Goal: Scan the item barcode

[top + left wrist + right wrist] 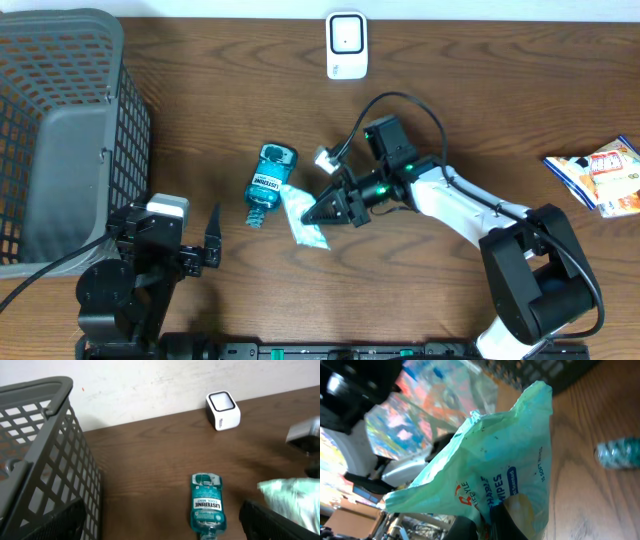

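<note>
My right gripper is shut on a pale green wipes packet, pinching its edge just right of a teal Listerine bottle that lies flat on the table. The right wrist view shows the packet crumpled upward from my shut gripper, its print facing the camera. A white scanner stands at the far edge, well apart from the packet. My left gripper is open and holds nothing, near the front left. In its wrist view the bottle lies ahead between the spread fingers.
A grey mesh basket fills the left side, close beside my left arm. Some colourful snack packets lie at the right edge. The scanner stands against the back wall.
</note>
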### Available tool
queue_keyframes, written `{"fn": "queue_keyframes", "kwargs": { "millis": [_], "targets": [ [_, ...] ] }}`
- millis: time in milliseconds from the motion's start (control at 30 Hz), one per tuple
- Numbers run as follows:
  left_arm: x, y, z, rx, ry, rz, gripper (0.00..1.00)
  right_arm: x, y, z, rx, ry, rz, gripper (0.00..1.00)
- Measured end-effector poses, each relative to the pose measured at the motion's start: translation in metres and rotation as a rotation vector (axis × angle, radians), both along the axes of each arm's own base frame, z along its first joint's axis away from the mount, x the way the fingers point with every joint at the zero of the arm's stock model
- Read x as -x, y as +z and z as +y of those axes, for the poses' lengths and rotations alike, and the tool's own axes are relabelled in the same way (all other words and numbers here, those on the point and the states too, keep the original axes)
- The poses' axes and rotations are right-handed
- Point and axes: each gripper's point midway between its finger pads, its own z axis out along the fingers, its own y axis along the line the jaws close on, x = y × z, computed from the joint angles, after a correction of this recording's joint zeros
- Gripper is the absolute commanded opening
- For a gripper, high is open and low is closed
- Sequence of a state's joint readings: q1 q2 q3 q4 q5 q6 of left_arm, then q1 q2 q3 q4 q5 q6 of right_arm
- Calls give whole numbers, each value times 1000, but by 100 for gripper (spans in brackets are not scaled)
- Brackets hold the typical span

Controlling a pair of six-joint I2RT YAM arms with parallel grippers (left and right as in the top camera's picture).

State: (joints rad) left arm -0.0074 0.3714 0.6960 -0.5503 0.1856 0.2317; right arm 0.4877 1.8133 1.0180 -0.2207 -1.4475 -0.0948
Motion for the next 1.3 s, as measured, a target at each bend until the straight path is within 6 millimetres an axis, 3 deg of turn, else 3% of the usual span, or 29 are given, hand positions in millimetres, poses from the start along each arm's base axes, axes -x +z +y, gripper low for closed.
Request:
{"fn": "queue_keyframes", "kwargs": {
  "millis": [200, 433, 700, 933, 1167, 1300],
  "targets": [
    [0, 0, 0, 0, 0, -1, 98, -14, 17, -2, -16, -14, 94, 1],
    [0, 0, 0, 0, 0, 0, 98, -37, 26, -16, 92, -86, 408, 1],
    [0, 0, 0, 0, 0, 0, 98, -60, 21, -46, 191, -197, 737, 1],
    [0, 0, 0, 0, 0, 0, 98, -68, 6, -87, 265, -318, 1086, 1],
    [0, 0, 0, 0, 0, -1, 98, -72, 0, -126, 223, -417, 1164, 1],
    [0, 0, 0, 0, 0, 0, 98, -74, -1, -139, 187, -454, 1114, 1]
  ]
}}
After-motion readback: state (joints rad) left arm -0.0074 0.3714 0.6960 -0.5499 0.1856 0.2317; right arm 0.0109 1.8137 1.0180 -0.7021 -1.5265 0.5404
